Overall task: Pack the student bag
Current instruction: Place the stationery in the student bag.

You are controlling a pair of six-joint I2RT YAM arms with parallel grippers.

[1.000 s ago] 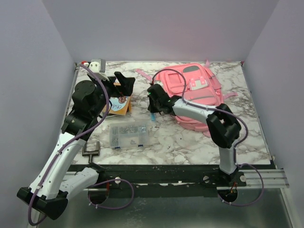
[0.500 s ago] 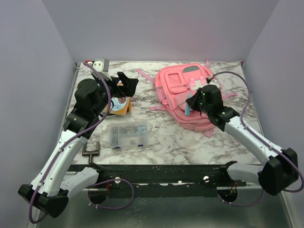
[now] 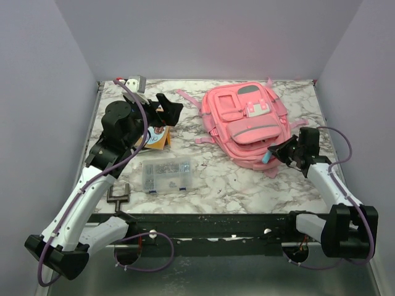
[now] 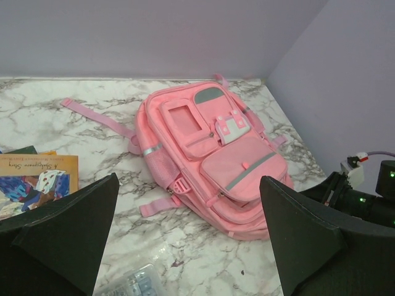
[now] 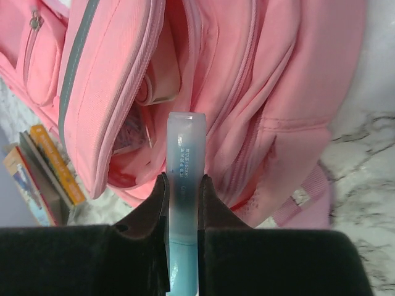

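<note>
Right wrist: right claw (image 5: 182, 188) clamped on pale blue pen (image 5: 185, 139), tip before open mouth of student bag (image 5: 278, 74); bag lay flat on bench (image 3: 234, 185). Left claw (image 3: 165, 108) gaped, empty. Step: pen insertion. Next: push inward, release.

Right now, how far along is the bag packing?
Partway. The bag lies unzipped, with something already inside its open pocket. The right gripper holds a blue pen aimed at that pocket. Not yet packed: the books and clear box sit on the table; the left gripper hangs open near the books.
</note>
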